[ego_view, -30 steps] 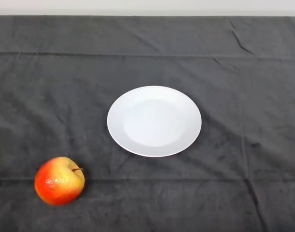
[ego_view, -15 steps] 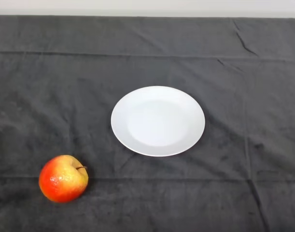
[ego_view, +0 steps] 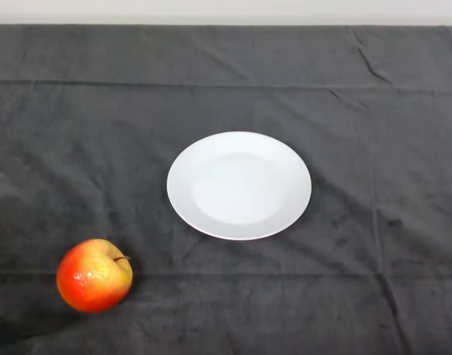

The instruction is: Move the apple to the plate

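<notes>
The apple [ego_view: 94, 274] sits near and left, well apart from the empty plate [ego_view: 239, 186] farther right; no hand shows, so its state cannot be told.

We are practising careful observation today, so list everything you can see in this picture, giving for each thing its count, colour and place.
apple: one, red and yellow with a short stem, on the cloth at the near left, apart from the plate.
plate: one, white, round, nothing on it, near the middle of the cloth.
cloth: one, dark grey, creased, covering the table from the near edge to the far edge.
wall strip: one, pale, along the top edge beyond the cloth.
robot's own parts: none in view.
</notes>
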You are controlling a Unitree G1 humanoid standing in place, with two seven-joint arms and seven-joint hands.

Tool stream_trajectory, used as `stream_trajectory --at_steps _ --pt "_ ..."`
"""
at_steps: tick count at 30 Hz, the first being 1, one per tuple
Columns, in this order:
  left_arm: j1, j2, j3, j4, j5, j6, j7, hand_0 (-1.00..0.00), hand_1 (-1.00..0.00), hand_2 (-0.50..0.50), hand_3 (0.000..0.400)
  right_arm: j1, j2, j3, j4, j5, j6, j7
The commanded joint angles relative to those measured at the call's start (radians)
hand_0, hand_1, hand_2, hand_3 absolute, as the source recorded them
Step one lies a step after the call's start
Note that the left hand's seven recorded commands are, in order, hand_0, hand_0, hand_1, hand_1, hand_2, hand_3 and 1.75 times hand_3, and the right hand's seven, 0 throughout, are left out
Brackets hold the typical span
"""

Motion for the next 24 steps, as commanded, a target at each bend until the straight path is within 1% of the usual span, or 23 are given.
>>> stream_trajectory --at_steps 1,7,12,16,24 --pt "0.004 0.001 -0.026 -0.043 0.018 0.016 -0.012 0.0 0.0 0.0 0.0 0.006 0.009 -0.0137 -0.007 0.0058 0.002 -0.0123" --pt "-0.02 -0.005 -0.066 -0.012 0.029 0.015 -0.015 0.0 0.0 0.0 0.0 0.007 0.009 -0.0136 -0.009 0.0064 0.002 -0.0137" --pt "-0.06 -0.001 -0.089 0.053 0.025 -0.002 -0.024 0.0 0.0 0.0 0.0 0.007 0.01 -0.0135 -0.011 0.0069 0.002 -0.0146" --pt "-0.085 0.0 -0.104 0.086 0.023 -0.002 -0.029 0.0 0.0 0.0 0.0 0.008 0.01 -0.0134 -0.012 0.0073 0.003 -0.0153" --pt "-0.167 -0.004 -0.137 0.196 0.024 -0.01 -0.03 0.0 0.0 0.0 0.0 0.008 0.01 -0.0133 -0.013 0.008 0.003 -0.0162"
